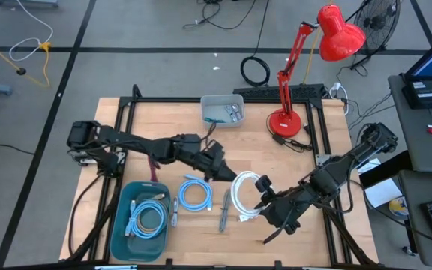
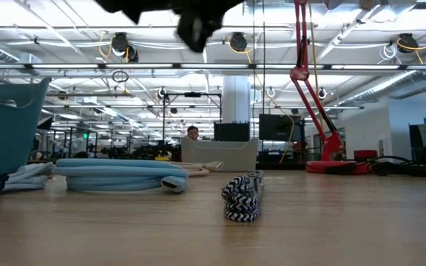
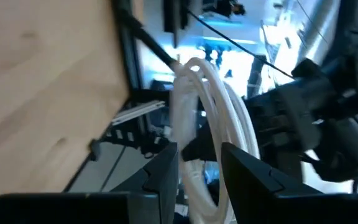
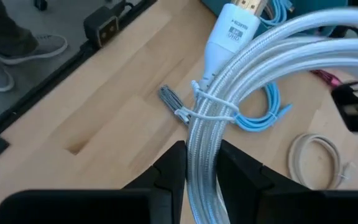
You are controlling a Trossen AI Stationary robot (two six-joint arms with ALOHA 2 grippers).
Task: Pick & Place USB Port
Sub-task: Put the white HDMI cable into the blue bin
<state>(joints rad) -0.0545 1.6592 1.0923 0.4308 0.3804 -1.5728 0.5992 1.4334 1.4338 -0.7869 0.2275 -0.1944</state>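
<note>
A white braided cable coil (image 1: pixel 244 196) hangs between my two grippers over the middle of the table, bound with a white tie (image 4: pixel 207 112). Its white plug (image 4: pixel 232 28) reads HDMI; I see no USB plug on it. My left gripper (image 1: pixel 222 172) reaches in level from the table's left and is shut on the coil's left side. My right gripper (image 1: pixel 265 199) slants down from the right and is shut on the coil's right side. In the low view the coil is above the picture and only my left arm shows, as a dark shape at the top. My left gripper (image 3: pixel 199 149) pinches several strands of the coil (image 3: pixel 190 174) between its two fingers, coming in level from the table's left. The coil stands on edge beyond the fingers, clear of the table. My right gripper (image 4: pixel 201 149) pinches the bundled strands (image 4: pixel 202 140) just behind the tie, slanting down from the table's right. The fingers lie across the bundle. The plug end stretches out beyond the fingers, above the tabletop.
A blue cable coil (image 1: pixel 195 195) lies below the held one. A teal bin (image 1: pixel 122 225) at the near left holds a light-blue cable (image 1: pixel 147 219). A grey tray (image 1: pixel 222 101) and a red lamp (image 1: pixel 285 120) stand at the back. A striped cable (image 2: pixel 242 196) and a beige cable (image 4: pixel 319 158) lie loose.
</note>
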